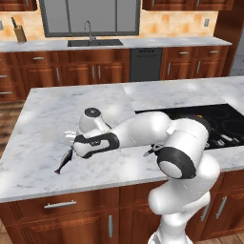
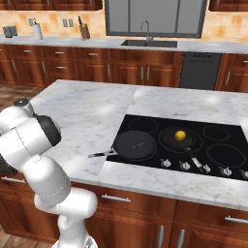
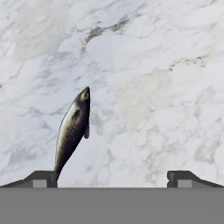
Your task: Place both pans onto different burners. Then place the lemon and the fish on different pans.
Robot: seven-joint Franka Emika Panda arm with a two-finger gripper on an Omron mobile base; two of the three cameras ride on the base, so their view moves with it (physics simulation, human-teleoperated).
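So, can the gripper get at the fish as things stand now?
Probably yes. The gripper is open just above the fish, which lies alone on bare marble counter. But the fish sits toward one fingertip, so a small sideways shift seems needed.

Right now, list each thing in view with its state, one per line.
Fish: flat on the marble counter, ungripped.
Gripper: open, above the fish.
Lemon: in the right pan.
Right pan: on a burner.
Left pan: on the cooktop, empty, handle over the counter.
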